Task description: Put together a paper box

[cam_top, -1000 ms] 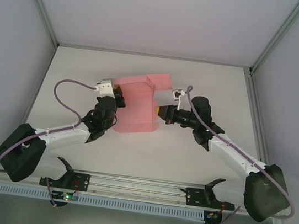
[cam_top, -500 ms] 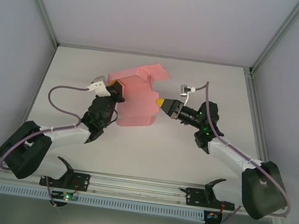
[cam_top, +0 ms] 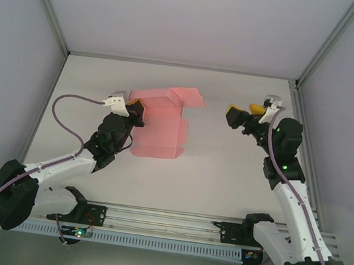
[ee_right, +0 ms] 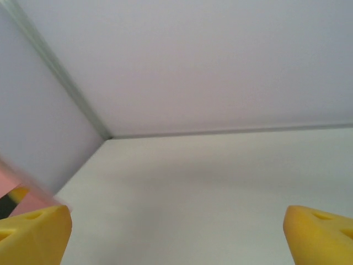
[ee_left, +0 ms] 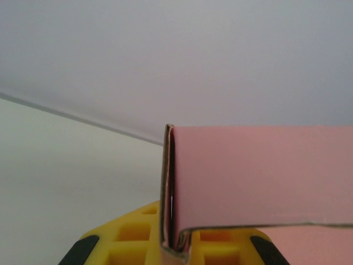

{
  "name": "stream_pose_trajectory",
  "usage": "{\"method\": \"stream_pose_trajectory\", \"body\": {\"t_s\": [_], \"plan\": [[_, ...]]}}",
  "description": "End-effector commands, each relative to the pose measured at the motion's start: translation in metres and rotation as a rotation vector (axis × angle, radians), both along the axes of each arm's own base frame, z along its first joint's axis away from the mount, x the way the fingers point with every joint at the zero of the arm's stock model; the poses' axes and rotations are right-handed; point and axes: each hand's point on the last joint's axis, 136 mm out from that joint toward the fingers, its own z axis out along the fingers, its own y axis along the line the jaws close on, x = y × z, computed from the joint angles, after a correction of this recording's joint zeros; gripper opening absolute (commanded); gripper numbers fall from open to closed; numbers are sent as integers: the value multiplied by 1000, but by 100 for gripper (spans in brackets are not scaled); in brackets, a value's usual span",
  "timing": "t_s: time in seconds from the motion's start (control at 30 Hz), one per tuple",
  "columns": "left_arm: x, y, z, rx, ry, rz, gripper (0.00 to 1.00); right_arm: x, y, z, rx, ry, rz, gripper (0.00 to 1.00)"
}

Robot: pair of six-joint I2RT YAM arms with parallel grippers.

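left gripper [cam_top: 138, 107] is pinching box [cam_top: 161, 127] edge between its 2 fingers [ee_left: 129, 243] | right gripper [cam_top: 246, 111] is gaping wide, 2 fingers [ee_right: 33, 232] holding nothing, box lying well apart from them

Box [cam_top: 162, 120]: plain pink, no print; cut edge tan-brown in left wrist view [ee_left: 259, 176].
Worktop [cam_top: 218, 171]: plain off-white.
Left claw [cam_top: 139, 105]: yellow tips, black body, white mount.
Right claw [cam_top: 246, 109]: yellow tips, black body.
Left arm [cam_top: 60, 165], right arm [cam_top: 296, 202]: white links, black joints and bases; green lights on right arm.
Cables [cam_top: 62, 106]: mauve.
Walls [cam_top: 193, 16]: pale grey-lilac.
Rail [cam_top: 165, 220]: silver-grey.
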Motion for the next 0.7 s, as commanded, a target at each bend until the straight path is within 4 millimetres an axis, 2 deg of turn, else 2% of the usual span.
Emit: {"method": "stream_pose_trajectory", "body": {"t_s": [0.0, 0.07, 0.13, 0.23, 0.4, 0.43, 0.5, 0.67], "plan": [[-3, -7, -7, 71, 51, -57, 0, 17, 9, -13, -104, 43, 80, 98], [-1, -7, -8, 86, 67, -55, 0, 27, 27, -17, -112, 61, 180, 98], [2, -8, -9, 99, 74, -48, 0, 33, 42, -32, -169, 107, 250, 94], [5, -8, -16, 107, 97, -43, 0, 31, 66, -52, -238, 140, 348, 92], [8, -8, -21, 120, 124, -29, 0, 3, 101, -53, -242, 85, 564, 85], [9, -7, -22, 119, 128, -20, 0, -4, 108, -54, -255, 74, 601, 80], [11, -6, -23, 119, 132, -12, 0, -16, 118, -55, -276, 63, 648, 72], [14, -12, -24, 113, 141, -31, 0, -35, 145, -57, -291, 43, 751, 64]]}}
